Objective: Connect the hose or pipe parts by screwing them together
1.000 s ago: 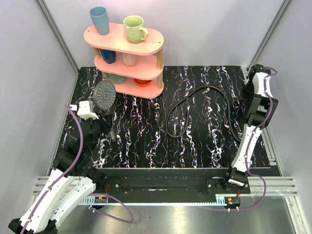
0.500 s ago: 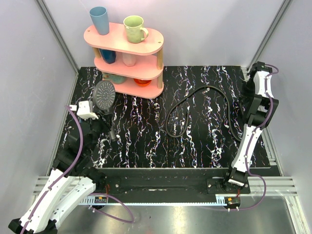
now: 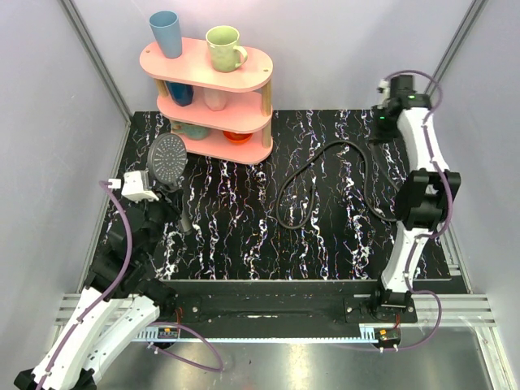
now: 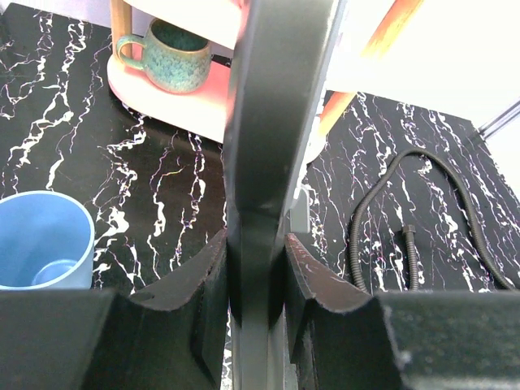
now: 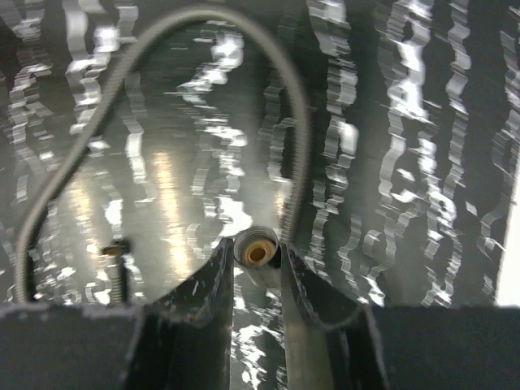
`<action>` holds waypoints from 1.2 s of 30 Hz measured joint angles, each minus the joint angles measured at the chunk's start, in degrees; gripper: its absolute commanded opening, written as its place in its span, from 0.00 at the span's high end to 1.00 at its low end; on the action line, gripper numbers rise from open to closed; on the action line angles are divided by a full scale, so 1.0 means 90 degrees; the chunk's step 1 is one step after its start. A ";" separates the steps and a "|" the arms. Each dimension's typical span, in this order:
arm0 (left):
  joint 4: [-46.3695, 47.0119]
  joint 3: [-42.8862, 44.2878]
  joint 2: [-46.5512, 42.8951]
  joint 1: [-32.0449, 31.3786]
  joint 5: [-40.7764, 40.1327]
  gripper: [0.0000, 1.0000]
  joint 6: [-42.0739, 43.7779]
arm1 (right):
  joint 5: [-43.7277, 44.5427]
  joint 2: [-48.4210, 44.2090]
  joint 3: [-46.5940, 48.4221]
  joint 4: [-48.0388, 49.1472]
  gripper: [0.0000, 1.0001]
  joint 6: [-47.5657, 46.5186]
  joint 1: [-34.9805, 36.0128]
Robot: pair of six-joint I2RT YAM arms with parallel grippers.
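The shower head (image 3: 168, 156) has a round grey perforated face and a dark handle (image 4: 264, 138). My left gripper (image 4: 256, 248) is shut on that handle and holds it up at the table's left side, near the shelf. The black hose (image 3: 325, 156) lies in loops on the marbled table (image 3: 244, 219). One threaded end fitting (image 5: 257, 245) sits between the fingers of my right gripper (image 5: 257, 253), its opening facing the camera, and the jaws are shut on it. The hose's other end (image 5: 116, 264) lies loose on the table; it also shows in the left wrist view as the hose's other end (image 4: 412, 252).
A pink three-tier shelf (image 3: 207, 69) at the back left carries a blue cup (image 3: 166, 34) and a pale green mug (image 3: 223, 47) on top, with more cups below. In the left wrist view, a blue cup (image 4: 41, 244) and a teal mug (image 4: 166, 53) stand nearby. Grey walls enclose the table.
My right arm has swung up and towards the back centre, carrying the hose end. The left gripper has moved the shower head slightly left.
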 measured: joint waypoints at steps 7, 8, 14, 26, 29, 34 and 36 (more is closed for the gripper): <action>-0.0007 0.0000 -0.0085 0.0000 -0.0029 1.00 -0.0017 | -0.0170 -0.1328 -0.1877 0.1061 0.91 0.0219 0.2232; -0.0010 0.0000 -0.0080 0.0000 -0.0027 1.00 -0.0027 | -0.0231 -0.1540 -0.2256 0.1294 0.90 0.0304 0.2538; -0.0102 0.0005 0.0049 0.0000 -0.0029 1.00 -0.0051 | -0.0471 -0.2455 -0.4386 0.2739 0.88 0.0947 0.3949; -0.0199 0.0007 0.0044 0.0000 -0.0248 1.00 -0.0049 | 0.0444 -0.1807 -0.5775 0.4345 0.41 0.1809 0.6149; -0.0199 0.0007 0.0044 0.0000 -0.0294 1.00 -0.0049 | 0.0503 -0.1763 -0.5775 0.4512 0.27 0.1768 0.6375; -0.0199 0.0007 0.0044 0.0000 -0.0367 1.00 -0.0046 | 0.0527 -0.1882 -0.5792 0.4653 0.27 0.1579 0.6443; -0.0199 0.0007 0.0044 0.0000 -0.0374 1.00 -0.0046 | 0.0537 -0.2084 -0.5935 0.4750 0.33 0.1404 0.6443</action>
